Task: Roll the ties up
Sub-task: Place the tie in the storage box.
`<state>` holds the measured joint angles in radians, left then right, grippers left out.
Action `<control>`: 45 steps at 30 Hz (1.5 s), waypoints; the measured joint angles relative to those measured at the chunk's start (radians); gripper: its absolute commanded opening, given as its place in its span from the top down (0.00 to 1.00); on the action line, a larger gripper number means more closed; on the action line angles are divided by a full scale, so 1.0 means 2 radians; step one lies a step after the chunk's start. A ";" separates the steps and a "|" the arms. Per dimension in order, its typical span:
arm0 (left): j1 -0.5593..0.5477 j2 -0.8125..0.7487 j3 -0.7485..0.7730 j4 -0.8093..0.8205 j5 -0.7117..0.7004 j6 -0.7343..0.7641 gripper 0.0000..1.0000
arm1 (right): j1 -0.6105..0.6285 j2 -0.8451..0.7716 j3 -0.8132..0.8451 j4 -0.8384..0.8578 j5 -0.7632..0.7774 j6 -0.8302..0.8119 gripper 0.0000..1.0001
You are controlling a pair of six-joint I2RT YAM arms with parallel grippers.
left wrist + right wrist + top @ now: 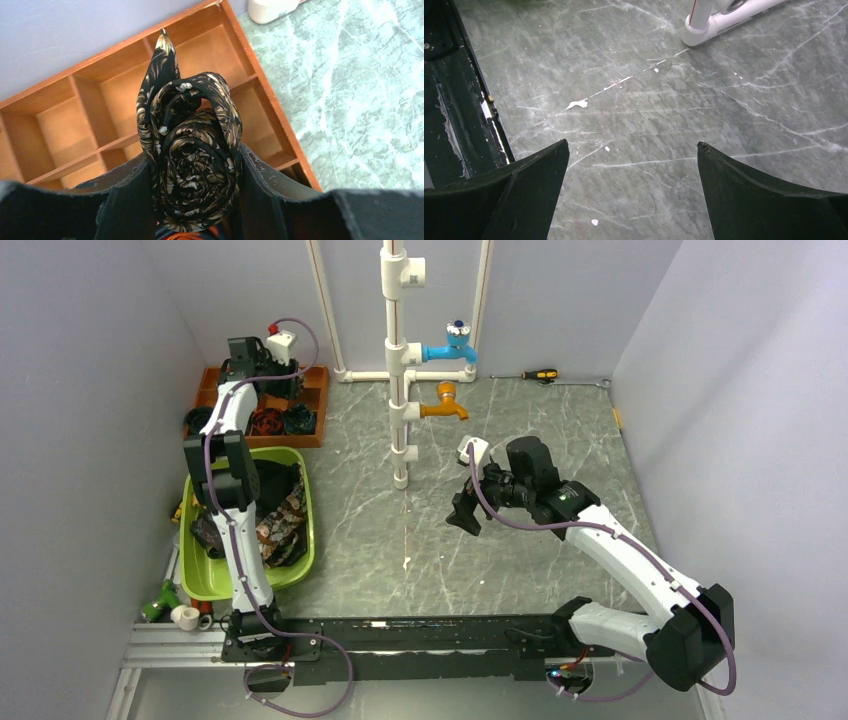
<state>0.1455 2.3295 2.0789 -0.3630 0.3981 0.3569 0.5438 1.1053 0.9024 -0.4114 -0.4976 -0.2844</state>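
Grey-green marbled table [540, 420], pale lilac walls [90, 360] on 3 sides. L gripper [192, 167] pinches a rolled tie [197, 150] above the wooden tray [90, 115] at table's far-left corner. R gripper [632, 150]: jaws spread wide, empty, over mid-table. Loose ties [285, 515] in green bin [205, 585], left edge.

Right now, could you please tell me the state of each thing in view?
rolled tie: coiled, gripped.
left end effector: shut on rolled tie, over wooden tray.
right end effector: open, empty.
wooden tray: partly filled with coils.
green bin: holding loose ties.
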 measured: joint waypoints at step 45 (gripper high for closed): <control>-0.020 0.067 0.074 -0.157 0.049 0.424 1.00 | -0.020 0.045 0.031 -0.018 0.004 -0.027 0.01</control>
<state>0.1055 2.4638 2.2261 -0.6762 0.4957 1.2041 0.5045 1.1961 0.9642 -0.4477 -0.4889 -0.3382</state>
